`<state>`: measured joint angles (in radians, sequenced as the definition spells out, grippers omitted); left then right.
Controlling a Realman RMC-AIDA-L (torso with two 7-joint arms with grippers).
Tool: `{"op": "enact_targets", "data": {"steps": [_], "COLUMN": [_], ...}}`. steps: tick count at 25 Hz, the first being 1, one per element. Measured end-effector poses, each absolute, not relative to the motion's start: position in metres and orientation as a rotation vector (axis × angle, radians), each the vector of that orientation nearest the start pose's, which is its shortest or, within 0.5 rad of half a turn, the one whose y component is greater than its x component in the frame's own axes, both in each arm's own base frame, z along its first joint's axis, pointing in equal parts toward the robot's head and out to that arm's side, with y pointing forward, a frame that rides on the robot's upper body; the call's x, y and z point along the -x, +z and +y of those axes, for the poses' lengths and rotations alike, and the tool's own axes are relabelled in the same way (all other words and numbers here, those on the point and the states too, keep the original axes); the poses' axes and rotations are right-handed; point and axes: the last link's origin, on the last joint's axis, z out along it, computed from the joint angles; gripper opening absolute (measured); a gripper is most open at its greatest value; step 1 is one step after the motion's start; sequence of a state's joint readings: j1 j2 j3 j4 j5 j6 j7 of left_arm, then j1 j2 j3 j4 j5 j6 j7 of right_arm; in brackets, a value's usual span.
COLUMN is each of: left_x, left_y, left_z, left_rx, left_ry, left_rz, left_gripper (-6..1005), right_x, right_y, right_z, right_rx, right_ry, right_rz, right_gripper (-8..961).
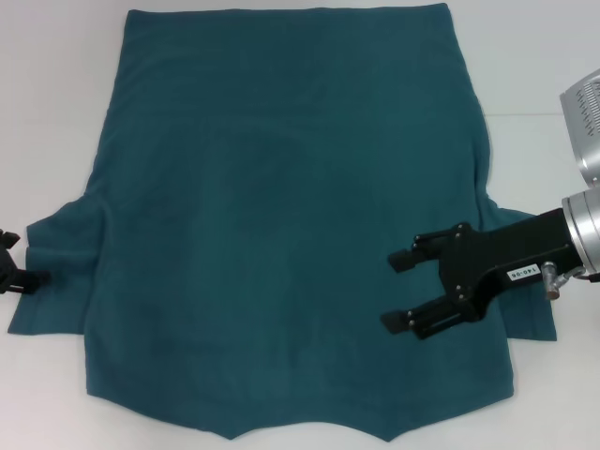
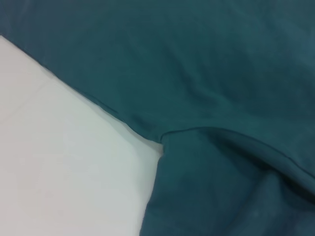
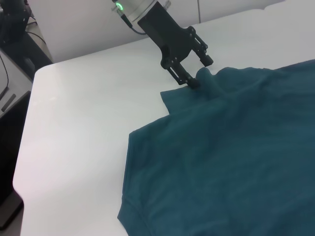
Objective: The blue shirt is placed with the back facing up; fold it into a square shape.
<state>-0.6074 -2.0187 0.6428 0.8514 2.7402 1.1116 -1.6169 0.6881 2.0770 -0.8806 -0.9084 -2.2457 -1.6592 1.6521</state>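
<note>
A white table (image 1: pixel 56 112) carries the blue shirt (image 1: pixel 281 234), spread flat, plain side up. The right gripper (image 1: pixel 401 291) hovers over its right side, fingers spread, empty. The left gripper (image 3: pixel 199 69), jaws parted, seems to touch the left sleeve's edge.

White table (image 1: pixel 56 112) with a rounded corner, pale wall (image 3: pixel 74 24) behind it, dark equipment (image 3: pixel 12 29) beside the table's edge
</note>
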Motion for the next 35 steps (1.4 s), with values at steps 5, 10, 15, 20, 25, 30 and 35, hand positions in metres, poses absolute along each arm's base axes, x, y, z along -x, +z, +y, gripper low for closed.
{"op": "enact_targets", "data": {"steps": [5, 10, 15, 20, 25, 30, 35], "left_x": [0.349, 0.347, 0.346, 0.344, 0.341, 0.341, 0.332], "left_y": [0.075, 0.070, 0.067, 0.064, 0.063, 0.066, 0.079], "left_z": [0.387, 0.388, 0.389, 0.390, 0.391, 0.391, 0.393], "left_rx": [2.365, 2.379, 2.383, 2.393, 2.401, 2.396, 2.373], "left_ry": [0.445, 0.466, 0.483, 0.493, 0.493, 0.513, 0.571], "left_rz": [-0.606, -0.578, -0.558, -0.549, -0.550, -0.555, -0.521], "left_gripper": [702, 635, 466, 265, 42, 45, 44], "right_x": [-0.198, -0.197, -0.196, -0.196, -0.197, -0.199, -0.201], "right_y": [0.003, 0.002, 0.002, 0.002, 0.003, 0.003, 0.004], "right_z": [0.358, 0.358, 0.359, 0.359, 0.359, 0.358, 0.357], "right_rx": [3.040, 3.041, 3.039, 3.034, 3.028, 3.027, 3.019], "right_ry": [0.220, 0.222, 0.222, 0.224, 0.233, 0.239, 0.247], "right_rz": [0.432, 0.428, 0.426, 0.428, 0.435, 0.443, 0.454], "right_gripper": [927, 927, 927, 927, 927, 927, 927]}}
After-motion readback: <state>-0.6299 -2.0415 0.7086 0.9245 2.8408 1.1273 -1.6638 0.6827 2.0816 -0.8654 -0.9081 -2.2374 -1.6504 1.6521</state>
